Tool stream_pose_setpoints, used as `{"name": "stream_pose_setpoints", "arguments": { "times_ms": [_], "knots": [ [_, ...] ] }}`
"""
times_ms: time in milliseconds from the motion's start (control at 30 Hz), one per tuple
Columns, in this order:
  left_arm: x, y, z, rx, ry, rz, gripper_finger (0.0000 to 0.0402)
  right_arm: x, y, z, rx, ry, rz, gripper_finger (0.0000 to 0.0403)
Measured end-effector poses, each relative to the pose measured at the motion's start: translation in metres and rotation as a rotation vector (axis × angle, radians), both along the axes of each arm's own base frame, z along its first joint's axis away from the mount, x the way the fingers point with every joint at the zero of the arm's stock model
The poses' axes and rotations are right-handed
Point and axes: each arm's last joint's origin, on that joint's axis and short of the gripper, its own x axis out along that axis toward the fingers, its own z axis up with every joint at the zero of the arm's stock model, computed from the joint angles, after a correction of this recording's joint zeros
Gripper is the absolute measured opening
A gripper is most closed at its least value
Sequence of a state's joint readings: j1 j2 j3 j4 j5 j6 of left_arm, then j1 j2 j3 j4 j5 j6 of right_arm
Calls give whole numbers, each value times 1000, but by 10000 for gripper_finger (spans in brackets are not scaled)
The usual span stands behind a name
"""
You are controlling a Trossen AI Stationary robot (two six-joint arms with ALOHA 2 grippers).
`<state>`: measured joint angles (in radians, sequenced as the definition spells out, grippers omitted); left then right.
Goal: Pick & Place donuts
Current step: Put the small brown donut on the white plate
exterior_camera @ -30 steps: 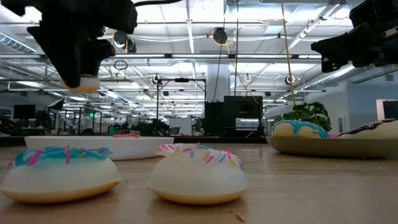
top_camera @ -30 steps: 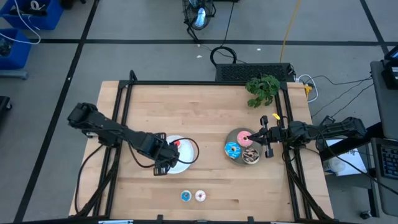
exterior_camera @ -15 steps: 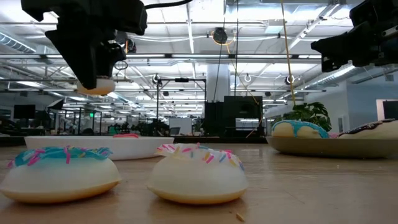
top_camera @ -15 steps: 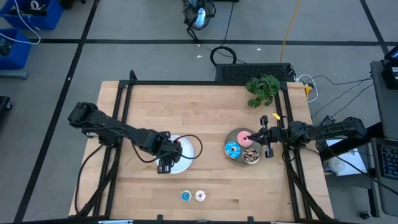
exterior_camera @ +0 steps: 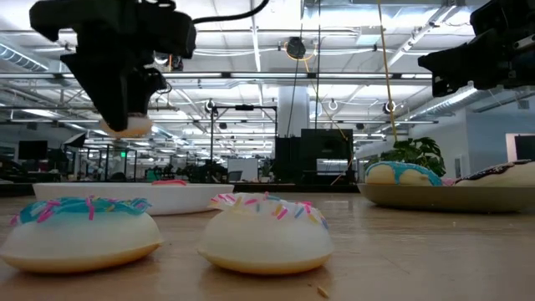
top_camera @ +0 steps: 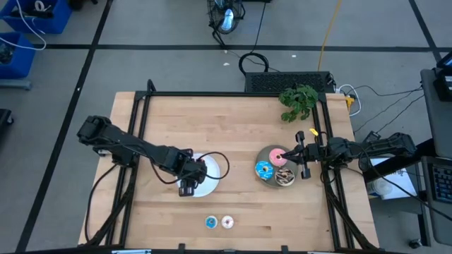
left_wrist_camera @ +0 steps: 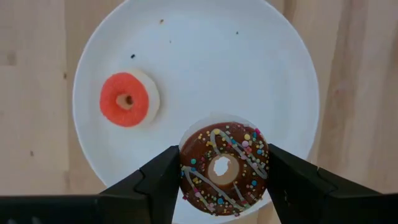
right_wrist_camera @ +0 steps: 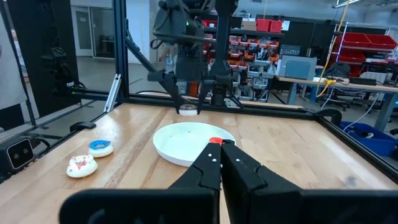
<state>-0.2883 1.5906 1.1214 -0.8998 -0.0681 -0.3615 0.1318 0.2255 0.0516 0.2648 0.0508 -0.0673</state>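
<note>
My left gripper point(left_wrist_camera: 224, 186) point(top_camera: 189, 178) is above the left part of the white plate point(left_wrist_camera: 273, 74) point(top_camera: 212, 171), shut on a tiny brown sprinkled donut point(left_wrist_camera: 224, 169) point(exterior_camera: 125, 127). A tiny red donut point(left_wrist_camera: 127, 99) lies flat on that plate. A tiny blue donut point(top_camera: 210, 222) point(exterior_camera: 84, 230) and a tiny white-pink donut point(top_camera: 227, 222) point(exterior_camera: 267, 230) lie on the table near its near edge. The pink point(top_camera: 280, 157), blue and chocolate point(top_camera: 285, 177) donuts rest on the grey plate point(top_camera: 270, 152). My right gripper point(right_wrist_camera: 221, 155) point(top_camera: 288, 152) is shut above the grey plate's right side. My left gripper pinches the tiny brown donut by its outer rim point(left_wrist_camera: 186, 171), one finger on each side, coming from above and pointing down. The donut lies flat between the fingers, sprinkled face up, lifted clear above the white plate.
A green plant point(top_camera: 299, 101) stands at the table's far right corner. A dark frame point(top_camera: 145, 106) runs along the table's edges. Bare wood lies between the two plates and on the table's far half.
My left gripper has carried the brown donut a little toward the table's right over the white plate, then come down slightly, staying shut on it.
</note>
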Motion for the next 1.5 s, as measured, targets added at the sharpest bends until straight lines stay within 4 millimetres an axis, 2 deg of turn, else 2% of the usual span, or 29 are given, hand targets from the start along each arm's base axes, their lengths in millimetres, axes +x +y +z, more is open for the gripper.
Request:
{"name": "stream_pose_setpoints", "arguments": {
  "times_ms": [300,433,767,1267,1500],
  "knots": [
    [-12,4,-38,-26,10,14,218,0,0,0,0,0,0,0],
    [-16,8,-49,-43,18,32,218,0,0,0,0,0,-1,0],
    [-17,22,-59,-23,31,162,218,0,0,0,-5,-1,-5,0],
    [-15,21,-74,-24,92,140,218,0,0,0,-5,0,-5,0],
    [-14,20,-75,-21,91,121,219,0,0,0,-5,0,-5,0]
  ]
}}
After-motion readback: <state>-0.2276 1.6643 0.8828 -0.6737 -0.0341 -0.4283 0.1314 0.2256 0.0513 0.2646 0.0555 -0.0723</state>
